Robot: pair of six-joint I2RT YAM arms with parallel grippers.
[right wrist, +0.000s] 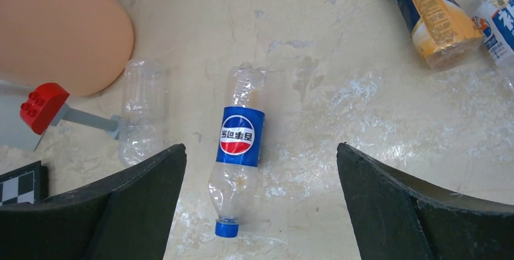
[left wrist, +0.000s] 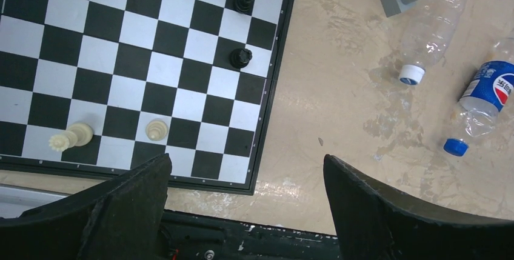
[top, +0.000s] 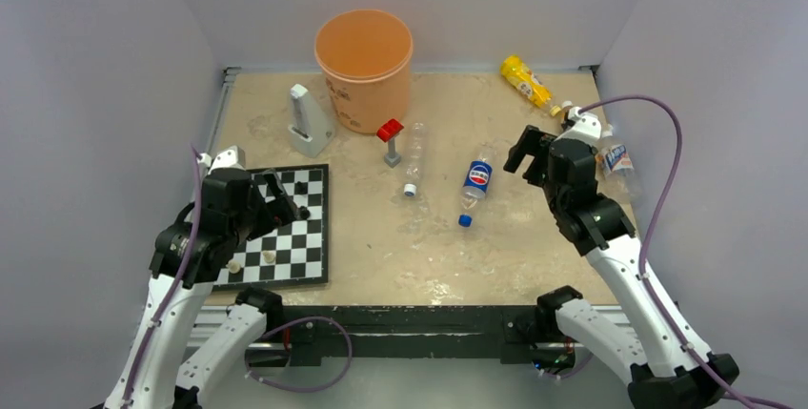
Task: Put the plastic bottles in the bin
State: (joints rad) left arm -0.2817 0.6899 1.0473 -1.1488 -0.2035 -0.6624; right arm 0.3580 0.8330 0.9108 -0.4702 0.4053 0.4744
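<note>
Two claws hang open above the beige bench (top: 381,256): the left claw (left wrist: 245,160) over a black-and-white chessboard (left wrist: 121,60), the right claw (right wrist: 260,148) over a clear plastic bottle with a blue Pepsi label (right wrist: 241,136) lying flat. Just left lies an unlabelled clear plastic bottle (top: 414,156). Farther right lie a clear bottle with a blue-and-white label (top: 617,159) and a yellow plastic bottle (top: 526,81). Farthest stands the round orange plastic bin (top: 367,94).

Left arm (top: 205,228), right arm (top: 595,214): jaws apart
</note>
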